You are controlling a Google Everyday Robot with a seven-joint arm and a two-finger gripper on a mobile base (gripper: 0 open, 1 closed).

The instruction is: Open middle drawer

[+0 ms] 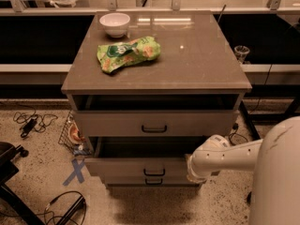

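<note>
The middle drawer (126, 167) is the low grey-taupe front with a small black bar handle (154, 172). It stands pulled out from the cabinet, with its dark inside showing above the front. My gripper (190, 170) is at the end of the white arm (220, 154), against the right end of that drawer front. Above it is the taller-fronted top drawer (112, 123), with a gap over it. Below, the narrow bottom drawer front (153, 182) barely shows.
On the cabinet top (201, 60) lie a white bowl (115, 23) and a green snack bag (127, 53). Cables (30, 122) and a wire basket (72, 135) lie on the floor at the left. A blue tape cross (75, 171) marks the floor. A dark chair base (9, 172) is at far left.
</note>
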